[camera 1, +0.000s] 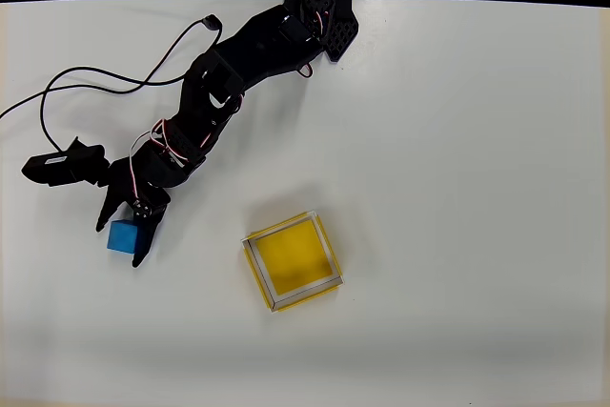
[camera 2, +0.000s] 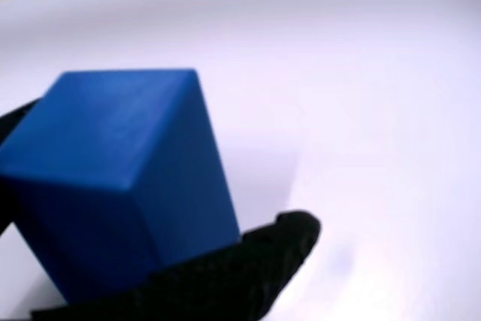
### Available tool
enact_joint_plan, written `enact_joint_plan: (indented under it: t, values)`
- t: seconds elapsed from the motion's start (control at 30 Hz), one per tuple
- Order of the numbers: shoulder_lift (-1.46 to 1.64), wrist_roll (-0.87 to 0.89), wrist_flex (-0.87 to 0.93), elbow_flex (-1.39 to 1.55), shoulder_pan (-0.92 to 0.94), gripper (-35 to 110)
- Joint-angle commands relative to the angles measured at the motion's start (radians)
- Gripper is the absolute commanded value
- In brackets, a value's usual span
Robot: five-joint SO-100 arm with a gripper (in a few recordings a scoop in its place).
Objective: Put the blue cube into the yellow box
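Jaws (camera 1: 120,239) straddle the blue cube (camera 1: 123,235), one finger (camera 2: 248,268) touching it.

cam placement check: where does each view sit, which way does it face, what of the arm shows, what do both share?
Overhead view: above the white table, facing straight down; shows the whole black arm, the gripper around the blue cube, and the yellow box to the right.
Wrist view: on the gripper, close to the blue cube; one black finger at the bottom.
Shared: the cube, gripper and table.
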Motion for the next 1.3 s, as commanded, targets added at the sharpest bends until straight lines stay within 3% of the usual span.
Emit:
enact_joint_plan:
  t: [0.0, 0.77, 1.27]
  values:
    - [0.055, -0.002, -0.054, -0.089, 0.006, 35]
    - [0.135, -0.112, 0.025, -0.060, -0.005, 20]
    - [0.615, -0.040, 0.132, 0.181, -0.196, 19]
